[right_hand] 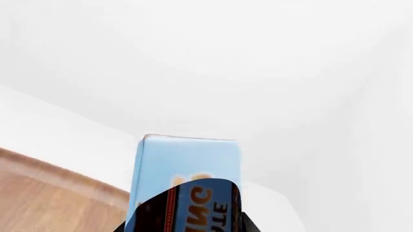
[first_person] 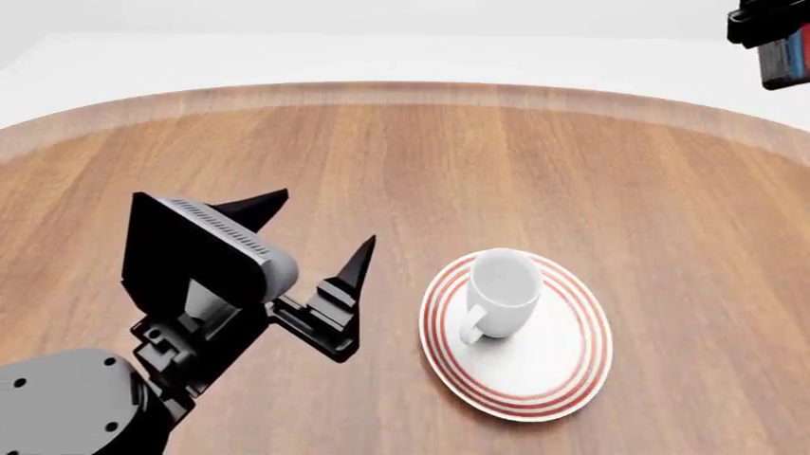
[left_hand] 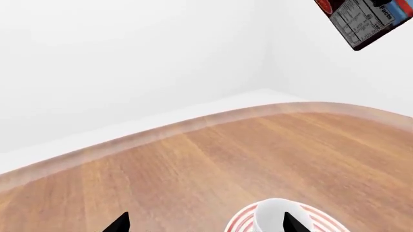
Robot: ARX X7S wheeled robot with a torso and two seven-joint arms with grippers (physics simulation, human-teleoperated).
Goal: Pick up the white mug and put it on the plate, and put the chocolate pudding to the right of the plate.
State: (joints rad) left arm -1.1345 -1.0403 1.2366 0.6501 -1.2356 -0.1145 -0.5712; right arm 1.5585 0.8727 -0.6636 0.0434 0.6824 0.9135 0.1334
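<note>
We see the plate (first_person: 532,365) lying on the worktop (first_person: 405,171), toward the near right of its middle. The white mug (first_person: 502,289) stands upright on the plate, on the far left part of it, with its handle turned toward the near side. To the left of the plate, and apart from it, hangs our left pincer (first_person: 310,237), above the worktop, its fingers spread with nothing between them. Far off to the right, beyond the plate and well above the worktop's far edge, the chocolate pudding (first_person: 787,52) is held aloft in our right pincer (first_person: 760,24).
</note>
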